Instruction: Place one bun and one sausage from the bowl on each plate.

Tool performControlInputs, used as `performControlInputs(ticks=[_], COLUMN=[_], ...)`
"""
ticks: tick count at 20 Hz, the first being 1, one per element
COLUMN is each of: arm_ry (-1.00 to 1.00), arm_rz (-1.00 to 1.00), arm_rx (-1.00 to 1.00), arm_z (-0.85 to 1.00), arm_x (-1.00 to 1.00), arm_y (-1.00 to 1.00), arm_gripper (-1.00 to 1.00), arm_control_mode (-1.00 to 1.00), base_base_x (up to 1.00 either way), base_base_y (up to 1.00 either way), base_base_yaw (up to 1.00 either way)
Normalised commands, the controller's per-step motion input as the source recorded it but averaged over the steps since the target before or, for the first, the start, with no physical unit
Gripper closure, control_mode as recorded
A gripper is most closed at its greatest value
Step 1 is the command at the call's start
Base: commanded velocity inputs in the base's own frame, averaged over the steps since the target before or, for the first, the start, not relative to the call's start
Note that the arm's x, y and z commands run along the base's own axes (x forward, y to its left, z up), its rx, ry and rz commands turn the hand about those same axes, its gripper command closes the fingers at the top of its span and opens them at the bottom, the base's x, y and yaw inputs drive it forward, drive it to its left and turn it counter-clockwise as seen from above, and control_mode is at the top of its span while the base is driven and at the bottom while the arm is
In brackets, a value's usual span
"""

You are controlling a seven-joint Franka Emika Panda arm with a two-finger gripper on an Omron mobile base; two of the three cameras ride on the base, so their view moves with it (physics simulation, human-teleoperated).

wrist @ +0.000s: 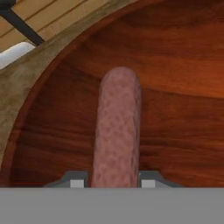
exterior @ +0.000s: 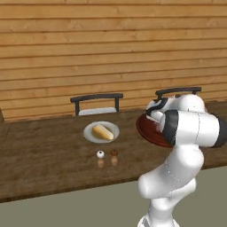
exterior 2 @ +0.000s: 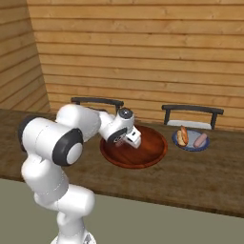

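My gripper (wrist: 112, 181) reaches down into the reddish-brown bowl (exterior 2: 148, 153) and is shut on a pink sausage (wrist: 117, 127), which lies between its two fingertips on the bowl's floor (wrist: 179, 87). In the right base view the hand (exterior 2: 131, 139) sits over the bowl's left half. The bluish plate (exterior 2: 192, 147) to the bowl's right holds a bun (exterior 2: 181, 136) and a sausage (exterior 2: 200, 139). The pale plate (exterior: 90, 135) to the bowl's left holds one bun (exterior: 103, 132). In the left base view my arm hides most of the bowl (exterior: 142, 127).
Two small shakers, one white (exterior: 100, 154) and one brown (exterior: 114, 152), stand in front of the pale plate. Two dark chairs (exterior: 96, 103) (exterior 2: 192, 114) stand behind the wooden counter (exterior: 44, 150), against a plank wall.
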Motion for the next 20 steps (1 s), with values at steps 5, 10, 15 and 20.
performControlInputs(ticks=[5,10,15,20], arm_ry=[0.02,0.02,0.05,0.05], arm_rz=[0.10,0.25,0.29,0.23], arm_rx=[-0.01,0.00,0.00,-0.09], arm_z=[0.87,0.61,0.36,-0.08], arm_x=[-0.14,0.04,0.30,0.36], arm_y=[0.68,0.82,0.80,0.97], arm_gripper=[1.00,1.00,1.00,1.00], arm_control_mode=[-1.00,-1.00,-1.00,-1.00], base_base_x=[0.00,0.00,0.00,0.00], base_base_y=[0.00,0.00,0.00,0.00], base_base_yaw=[0.00,0.00,0.00,0.00])
